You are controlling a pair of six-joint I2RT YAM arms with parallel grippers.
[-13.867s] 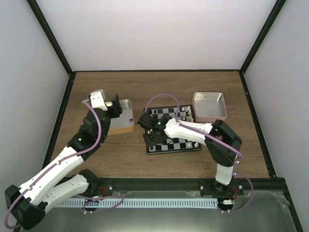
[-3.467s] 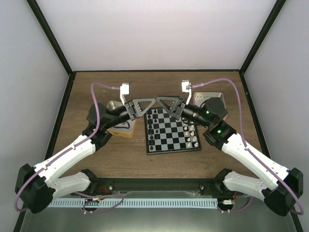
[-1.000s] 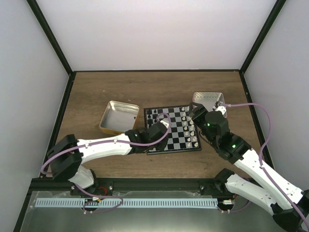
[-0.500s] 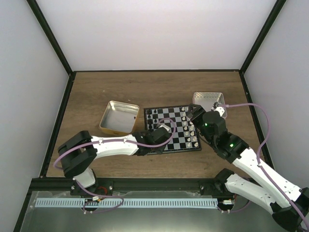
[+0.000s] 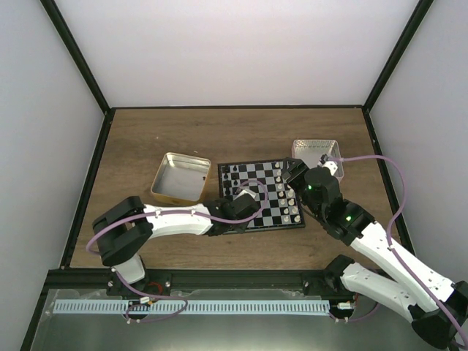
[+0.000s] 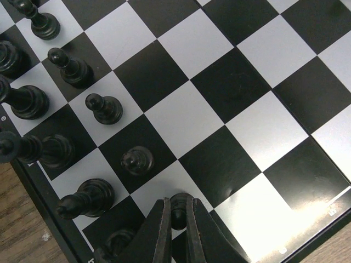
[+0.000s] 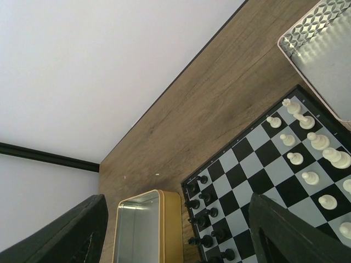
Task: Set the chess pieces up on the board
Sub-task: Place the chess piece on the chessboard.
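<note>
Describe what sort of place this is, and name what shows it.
Probably a robot test booth in a lab: plain white walls in a black frame stand round a wooden table, and the left arm and right arm are bolted at its near edge, by a small chessboard.

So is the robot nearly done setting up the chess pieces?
Probably nearly. Done: black pieces stand along one edge of the board, white pieces along the other. In hand: the left gripper is shut on a black pawn beside its row. Left: setting it down, then the black piece still in the gold-rimmed tray; the right gripper is open.
</note>
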